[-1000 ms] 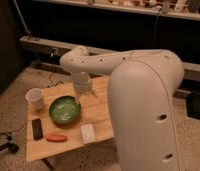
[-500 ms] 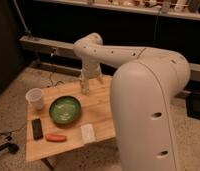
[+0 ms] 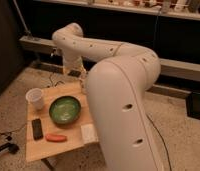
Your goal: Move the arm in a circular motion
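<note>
The cream-white arm (image 3: 120, 75), made of thick rounded segments with small dark holes, fills the right of the camera view. It reaches up and left to a bend (image 3: 68, 36), then drops down. Its narrow gripper (image 3: 75, 73) hangs over the far edge of the small wooden table (image 3: 43, 147), beyond the green bowl (image 3: 65, 110). The gripper holds nothing that I can see.
On the table are a white cup (image 3: 35, 97), a black remote (image 3: 37, 128), an orange carrot (image 3: 56, 137) and a white packet (image 3: 89, 134). A dark wall with a metal rail (image 3: 183, 70) runs behind. Cables and a black object (image 3: 5, 148) lie on the floor at left.
The arm's bend has risen and swung left. The gripper has moved up and left, from over the table's back part to its far edge. The things on the table have not moved.
</note>
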Robot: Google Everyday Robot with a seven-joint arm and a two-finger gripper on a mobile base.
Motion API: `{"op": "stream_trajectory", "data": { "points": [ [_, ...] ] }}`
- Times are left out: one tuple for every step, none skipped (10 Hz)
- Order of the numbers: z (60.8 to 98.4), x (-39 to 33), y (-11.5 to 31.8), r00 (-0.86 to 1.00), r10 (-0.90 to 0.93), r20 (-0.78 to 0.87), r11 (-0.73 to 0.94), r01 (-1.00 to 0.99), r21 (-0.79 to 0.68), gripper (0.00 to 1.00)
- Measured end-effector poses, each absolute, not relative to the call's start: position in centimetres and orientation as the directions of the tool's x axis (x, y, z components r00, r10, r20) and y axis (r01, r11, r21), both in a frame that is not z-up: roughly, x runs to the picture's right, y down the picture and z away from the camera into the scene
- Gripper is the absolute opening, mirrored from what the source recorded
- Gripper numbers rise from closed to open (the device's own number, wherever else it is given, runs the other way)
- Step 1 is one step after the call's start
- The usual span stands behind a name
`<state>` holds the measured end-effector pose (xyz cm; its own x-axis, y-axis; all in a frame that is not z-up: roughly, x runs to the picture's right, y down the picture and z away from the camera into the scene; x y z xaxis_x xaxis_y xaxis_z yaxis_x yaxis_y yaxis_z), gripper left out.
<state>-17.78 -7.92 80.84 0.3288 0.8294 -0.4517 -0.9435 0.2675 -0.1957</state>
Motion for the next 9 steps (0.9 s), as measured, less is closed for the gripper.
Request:
{"op": "stream_trajectory", "data": {
  "points": [
    [80.0, -21.1, -7.2, 0.398, 0.81, -0.431, 0.326, -0.916, -0.233, 0.65],
    [79.3, -23.6, -5.9, 0.459, 0.784, -0.419, 0.378, -0.887, -0.264, 0.65],
    [78.1, -26.8, -3.6, 0.551, 0.732, -0.401, 0.457, -0.833, -0.311, 0.65],
    [77.2, -28.6, -1.7, 0.611, 0.689, -0.39, 0.506, -0.79, -0.345, 0.65],
    [76.1, -30.2, 0.5, 0.677, 0.634, -0.373, 0.558, -0.735, -0.385, 0.65],
    [75.1, -30.9, 2.4, 0.729, 0.583, -0.359, 0.598, -0.684, -0.417, 0.65],
    [73.6, -30.4, 5.1, 0.792, 0.503, -0.347, 0.644, -0.611, -0.46, 0.65],
    [72.9, -28.6, 6.8, 0.822, 0.447, -0.353, 0.666, -0.569, -0.482, 0.65],
    [72.3, -27.3, 7.9, 0.834, 0.417, -0.361, 0.673, -0.55, -0.495, 0.65]
  ]
}}
